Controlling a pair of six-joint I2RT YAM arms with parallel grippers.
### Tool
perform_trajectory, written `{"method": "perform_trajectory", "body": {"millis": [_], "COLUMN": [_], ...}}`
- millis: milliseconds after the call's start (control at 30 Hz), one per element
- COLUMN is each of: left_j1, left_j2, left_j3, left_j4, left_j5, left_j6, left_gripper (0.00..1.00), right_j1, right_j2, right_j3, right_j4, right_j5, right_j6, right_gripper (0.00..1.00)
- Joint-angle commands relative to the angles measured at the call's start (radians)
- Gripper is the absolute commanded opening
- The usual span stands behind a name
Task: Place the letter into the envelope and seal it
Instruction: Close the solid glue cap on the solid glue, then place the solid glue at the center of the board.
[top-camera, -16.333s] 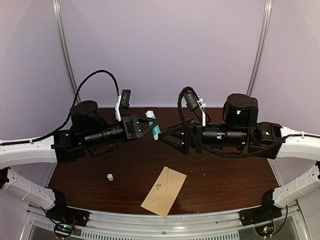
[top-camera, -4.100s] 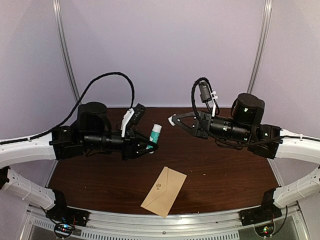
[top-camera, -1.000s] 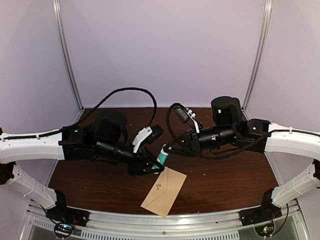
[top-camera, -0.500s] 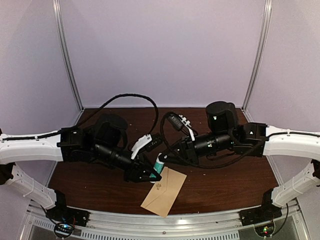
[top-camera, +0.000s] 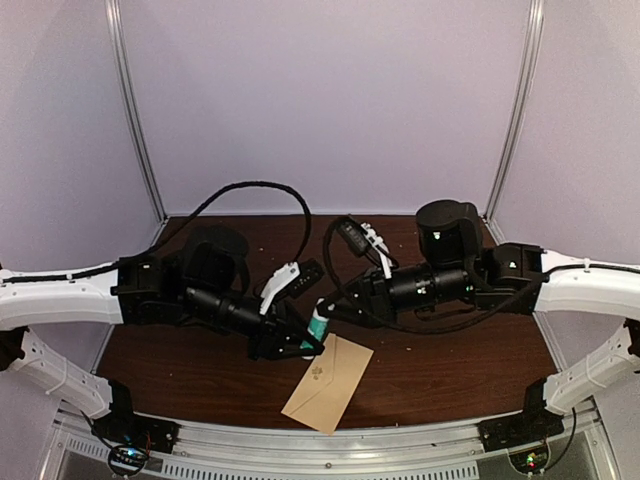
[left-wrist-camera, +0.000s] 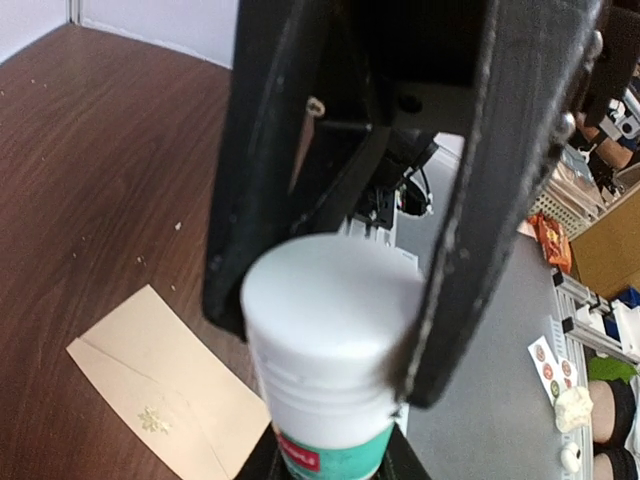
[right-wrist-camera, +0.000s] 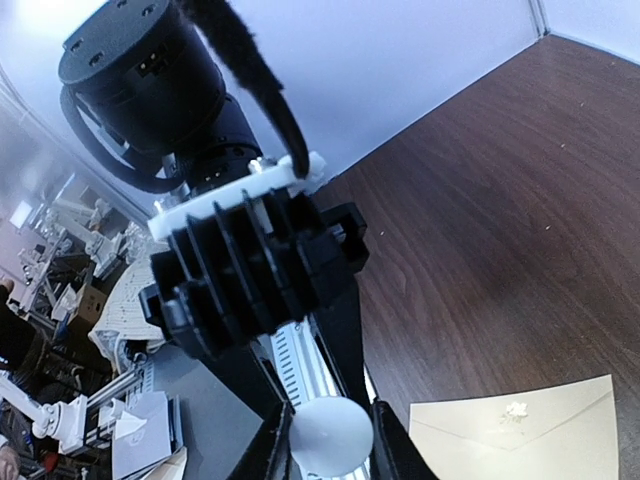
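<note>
The tan envelope (top-camera: 328, 383) lies flat and slanted near the table's front edge, flap side up with a small pale emblem; it also shows as the envelope (left-wrist-camera: 160, 400) and the envelope (right-wrist-camera: 540, 440). The letter is not in view. Just above the envelope's far corner a teal and white glue stick (top-camera: 319, 325) hangs between both grippers. My left gripper (top-camera: 311, 341) is shut on its teal body (left-wrist-camera: 335, 462). My right gripper (top-camera: 323, 309) is shut on its white end (right-wrist-camera: 332, 437), its fingers (left-wrist-camera: 470, 250) clamping that end from the other side.
The dark wood table (top-camera: 450, 350) ends at a metal rail (top-camera: 330, 445) along the near edge. Both arms meet over the table's middle, with looping black cables (top-camera: 250, 192) above them. Lilac walls close the back and sides.
Both grippers, joined on the glue stick, came down and nearer, closer to the envelope's far corner. The envelope has not moved.
</note>
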Motion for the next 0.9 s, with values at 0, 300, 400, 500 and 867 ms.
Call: {"method": "perform_trajectory", "body": {"millis": [0,300,400,500,867], "left_j1": [0.054,0.054,0.054,0.054,0.054], "left_j2": [-0.012,-0.007,-0.008,-0.011,-0.003], "left_j3": [0.028,-0.022,-0.028,-0.036,-0.047], "left_j4": [0.396,0.450,0.456,0.468,0.492], "left_j5": [-0.122,-0.106,-0.100,-0.095,-0.071], "left_j6": [-0.013,-0.052,-0.059,-0.068,-0.093], "left_gripper": [0.00,0.00,0.00,0.00,0.00], "right_j1": [0.003,-0.019,-0.019,-0.017,0.014], "right_j2": [-0.056,-0.178,-0.174,-0.147,-0.014], "right_j3": [-0.029,-0.097,-0.094,-0.064,0.064], "right_j4": [-0.127,0.108,0.167,0.180,0.162], "right_j5": [0.083,0.309,0.351,0.372,0.291], "right_j6": [0.075,0.162,0.169,0.157,0.072], "right_gripper": [0.41,0.81,0.78,0.70,0.38]}}
